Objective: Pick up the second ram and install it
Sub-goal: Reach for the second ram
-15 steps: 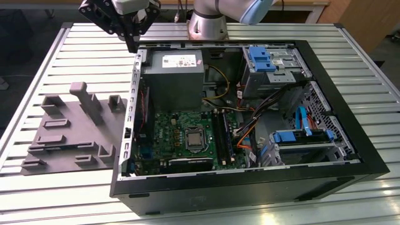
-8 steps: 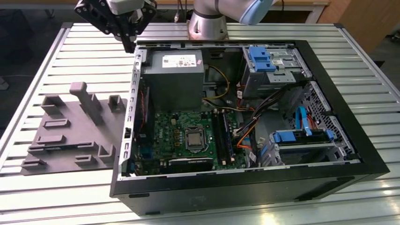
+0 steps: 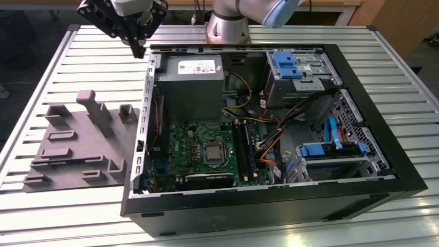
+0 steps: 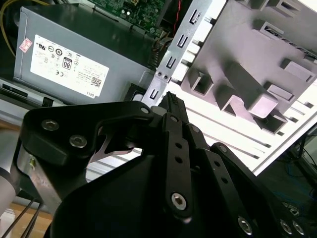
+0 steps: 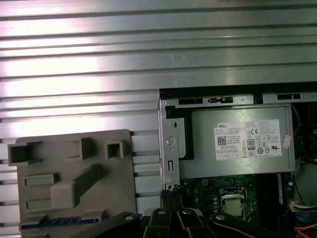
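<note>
My gripper (image 3: 139, 51) hangs above the table just off the far corner of the open computer case (image 3: 384, 170), at the exterior view's left. Its black fingers meet in a point with nothing between them, as the second wrist view (image 4: 170, 97) and the first wrist view (image 5: 171, 194) also show. A grey fixture block (image 3: 75, 146) with upright posts lies beside the case. In the first wrist view a thin dark strip with bluish glints (image 5: 59, 221) stands on edge in a fixture slot; it looks like the second ram. Long black slots (image 3: 243, 149) run along the green motherboard (image 3: 185, 149).
Inside the case are a grey power supply (image 3: 188, 82), blue drive brackets (image 3: 285, 64) and loose coloured cables (image 3: 271, 149). The ribbed metal table (image 3: 82, 216) extends around the case. The arm's base (image 3: 226, 25) stands behind the case. The fixture's tall post (image 3: 92, 110) rises near the case wall.
</note>
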Available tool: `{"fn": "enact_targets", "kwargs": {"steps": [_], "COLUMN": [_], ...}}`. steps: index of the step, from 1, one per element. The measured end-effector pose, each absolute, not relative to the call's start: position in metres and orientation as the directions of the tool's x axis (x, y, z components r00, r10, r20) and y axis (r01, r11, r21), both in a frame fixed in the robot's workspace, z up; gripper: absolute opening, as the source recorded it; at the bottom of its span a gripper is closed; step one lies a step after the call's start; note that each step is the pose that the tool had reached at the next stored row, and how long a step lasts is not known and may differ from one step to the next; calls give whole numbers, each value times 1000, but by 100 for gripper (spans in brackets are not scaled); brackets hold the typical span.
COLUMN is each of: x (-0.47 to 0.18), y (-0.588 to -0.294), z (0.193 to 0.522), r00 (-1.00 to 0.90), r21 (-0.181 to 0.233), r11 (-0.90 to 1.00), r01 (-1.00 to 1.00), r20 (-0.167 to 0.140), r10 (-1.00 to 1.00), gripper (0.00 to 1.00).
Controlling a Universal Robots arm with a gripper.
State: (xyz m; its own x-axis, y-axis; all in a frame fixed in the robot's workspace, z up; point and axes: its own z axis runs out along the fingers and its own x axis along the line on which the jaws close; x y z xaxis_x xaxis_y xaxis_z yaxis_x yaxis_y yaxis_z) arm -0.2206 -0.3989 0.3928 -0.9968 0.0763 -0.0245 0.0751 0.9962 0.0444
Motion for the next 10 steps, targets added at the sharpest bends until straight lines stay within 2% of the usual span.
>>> {"fn": "enact_targets", "kwargs": {"steps": [10], "x": [-232], "y": [-399], "z": [392], "r00": [-997], "r21": [44], "r11": [996], "r01": [75], "r20": [-24], "r10": [76], "gripper": [11]}}
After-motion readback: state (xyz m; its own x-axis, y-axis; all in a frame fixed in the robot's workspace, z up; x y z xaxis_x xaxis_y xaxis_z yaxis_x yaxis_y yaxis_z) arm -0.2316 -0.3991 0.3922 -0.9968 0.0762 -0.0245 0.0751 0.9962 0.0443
